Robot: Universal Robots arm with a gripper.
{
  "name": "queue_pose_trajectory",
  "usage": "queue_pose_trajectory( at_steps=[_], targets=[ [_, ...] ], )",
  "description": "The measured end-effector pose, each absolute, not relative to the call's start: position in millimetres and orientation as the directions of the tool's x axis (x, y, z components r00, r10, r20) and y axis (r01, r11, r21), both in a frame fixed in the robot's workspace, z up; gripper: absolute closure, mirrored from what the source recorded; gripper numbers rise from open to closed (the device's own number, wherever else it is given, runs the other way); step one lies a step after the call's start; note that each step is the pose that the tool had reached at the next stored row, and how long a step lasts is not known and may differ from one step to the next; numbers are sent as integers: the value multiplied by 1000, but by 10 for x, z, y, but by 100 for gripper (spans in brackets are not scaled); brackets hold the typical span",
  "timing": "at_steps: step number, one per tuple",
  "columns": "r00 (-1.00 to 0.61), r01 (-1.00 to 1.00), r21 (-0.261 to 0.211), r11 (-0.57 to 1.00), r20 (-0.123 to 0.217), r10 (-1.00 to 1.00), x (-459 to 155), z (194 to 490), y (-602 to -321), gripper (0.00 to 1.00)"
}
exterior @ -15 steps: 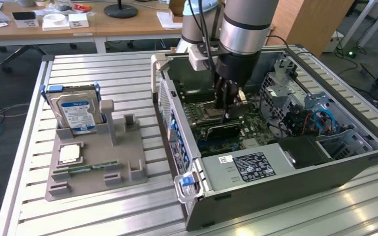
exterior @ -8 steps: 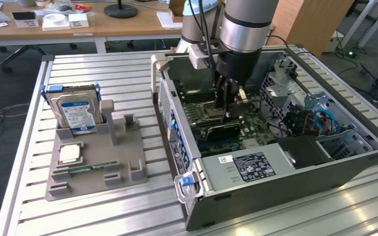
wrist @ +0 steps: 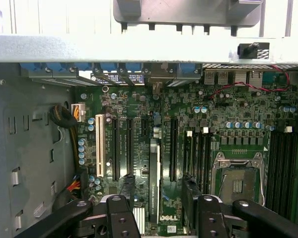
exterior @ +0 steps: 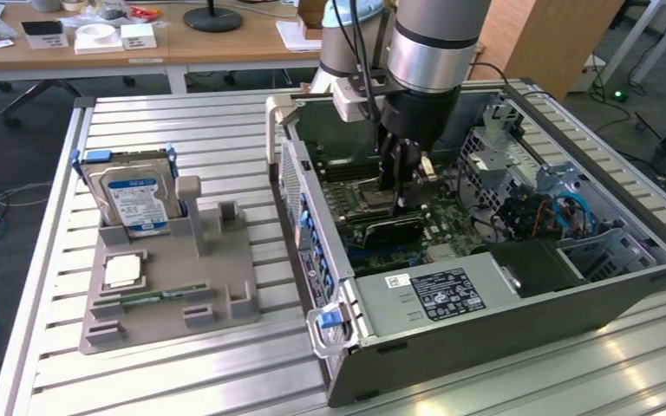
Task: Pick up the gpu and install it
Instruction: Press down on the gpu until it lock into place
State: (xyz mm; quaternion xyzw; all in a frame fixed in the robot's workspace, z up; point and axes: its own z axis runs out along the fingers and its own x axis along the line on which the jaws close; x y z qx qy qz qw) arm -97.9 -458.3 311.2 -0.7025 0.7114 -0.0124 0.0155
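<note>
Exterior view: one claw (exterior: 408, 178) down inside one open computer case (exterior: 484, 286); one gpu (exterior: 381, 230) seated on the motherboard below it. One hard drive (exterior: 134, 201) upright in one grey holder (exterior: 171, 295) on the tabletop (exterior: 194, 130).

Wrist view: claw (wrist: 161, 218) spread, empty, straddling the upright gpu (wrist: 153, 183).

The gpu (wrist: 153, 186) apparently stands edge-on in a motherboard slot.

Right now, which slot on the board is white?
The long slot at the end of the row, nearest the cable bundle on the case wall. The other slots alongside it are all black.
</note>
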Motion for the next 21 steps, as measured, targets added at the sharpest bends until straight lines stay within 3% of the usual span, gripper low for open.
queue_pose_trajectory(
  at_steps=[4,7,12,13,16,18,21],
  targets=[
    [-12,-999,-40,13,-5,-1000,-979,3112,-4583,50],
    [-12,-999,-40,13,-5,-1000,-979,3111,-4583,63],
    [-12,-999,-39,13,-5,-1000,-979,3112,-4583,64],
    [-12,-999,-39,13,-5,-1000,-979,3112,-4583,71],
    [-12,-999,-40,13,-5,-1000,-979,3112,-4583,76],
    [-12,-999,-40,13,-5,-1000,-979,3111,-4583,88],
    [-12,-999,-39,13,-5,-1000,-979,3112,-4583,89]
  ],
)
